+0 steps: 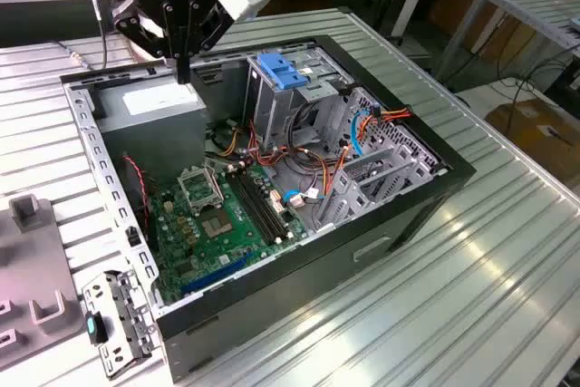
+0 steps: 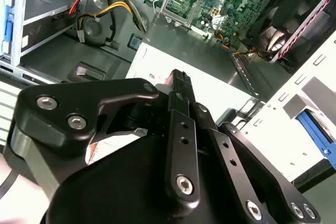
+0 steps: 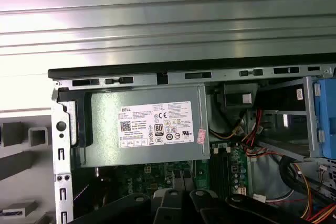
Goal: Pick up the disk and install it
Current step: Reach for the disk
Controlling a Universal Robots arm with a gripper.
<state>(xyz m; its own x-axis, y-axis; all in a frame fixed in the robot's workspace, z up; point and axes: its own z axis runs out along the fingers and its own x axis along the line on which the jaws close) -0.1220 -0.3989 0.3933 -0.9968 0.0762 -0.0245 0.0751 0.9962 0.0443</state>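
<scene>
Jaws together — above power supply [image 3: 149, 124]

White printed sticker [image 3: 155, 125], on the grey power-supply box [image 3: 102, 129]: carries a barcode, logos and certification marks. Small red-and-white sticker [image 3: 200, 138] at its corner.

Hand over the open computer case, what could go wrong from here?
1. The hand hangs close above the grey power supply; a descent here could strike its top.
2. The tall metal cage stands just to the exterior view's right of the hand, so a sideways move might clip it.
3. Loose orange and red cables lie beside the cage and could snag anything lowered there.
</scene>
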